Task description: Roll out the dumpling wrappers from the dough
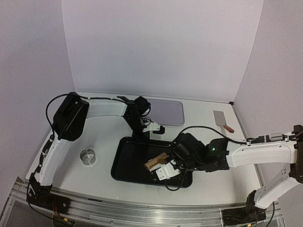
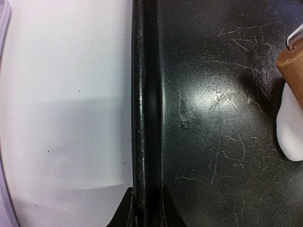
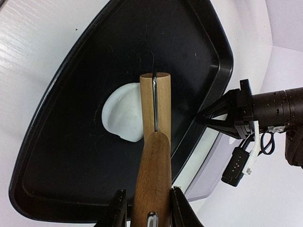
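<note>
A flattened white lump of dough (image 3: pixel 122 118) lies in the middle of the black tray (image 3: pixel 61 156). My right gripper (image 3: pixel 147 194) is shut on the handle of a wooden rolling pin (image 3: pixel 156 104). The pin's barrel rests over the dough's right side and hides that part. From the left wrist the dough (image 2: pixel 289 127) and the pin's end (image 2: pixel 292 66) show at the right edge. My left gripper (image 2: pixel 147 191) is shut on the tray's rim (image 2: pixel 142 94), one finger outside and one inside. From above, the left gripper (image 1: pixel 139 134) sits at the tray's far edge, and the right gripper (image 1: pixel 164 166) is over the tray. No dumpling wrappers are in view.
A metal ring cutter (image 1: pixel 89 156) stands on the table left of the black tray. A lavender tray (image 1: pixel 167 112) lies at the back, just behind the left gripper. A scraper with a brown handle (image 1: pixel 221 119) lies at the back right.
</note>
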Tool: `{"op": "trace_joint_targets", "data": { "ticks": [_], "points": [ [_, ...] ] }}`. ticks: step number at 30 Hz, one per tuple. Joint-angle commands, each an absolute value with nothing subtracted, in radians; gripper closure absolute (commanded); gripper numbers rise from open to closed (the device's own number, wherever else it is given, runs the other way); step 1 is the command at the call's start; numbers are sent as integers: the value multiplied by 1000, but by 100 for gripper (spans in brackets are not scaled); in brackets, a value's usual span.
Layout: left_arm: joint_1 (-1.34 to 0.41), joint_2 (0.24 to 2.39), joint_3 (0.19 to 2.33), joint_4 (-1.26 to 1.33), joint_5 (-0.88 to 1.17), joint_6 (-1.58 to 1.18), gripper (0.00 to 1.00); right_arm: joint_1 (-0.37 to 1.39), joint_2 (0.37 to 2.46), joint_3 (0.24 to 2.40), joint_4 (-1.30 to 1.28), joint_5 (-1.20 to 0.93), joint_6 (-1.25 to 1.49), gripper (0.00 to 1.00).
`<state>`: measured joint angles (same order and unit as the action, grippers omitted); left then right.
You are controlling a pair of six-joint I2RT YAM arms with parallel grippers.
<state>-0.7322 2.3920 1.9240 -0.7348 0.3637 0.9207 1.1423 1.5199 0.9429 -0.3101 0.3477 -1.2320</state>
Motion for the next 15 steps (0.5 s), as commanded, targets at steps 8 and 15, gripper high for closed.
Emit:
{"op": "trace_joint_targets", "data": {
  "ticks": [8, 15],
  "points": [
    [-751, 2470, 1916, -742, 265, 998, 100, 1156, 1610, 887, -417, 296, -1264, 100],
    [-750, 2468, 1898, -733, 268, 996, 100, 1191, 1528, 864, -496, 391, -1176, 100]
  ]
}}
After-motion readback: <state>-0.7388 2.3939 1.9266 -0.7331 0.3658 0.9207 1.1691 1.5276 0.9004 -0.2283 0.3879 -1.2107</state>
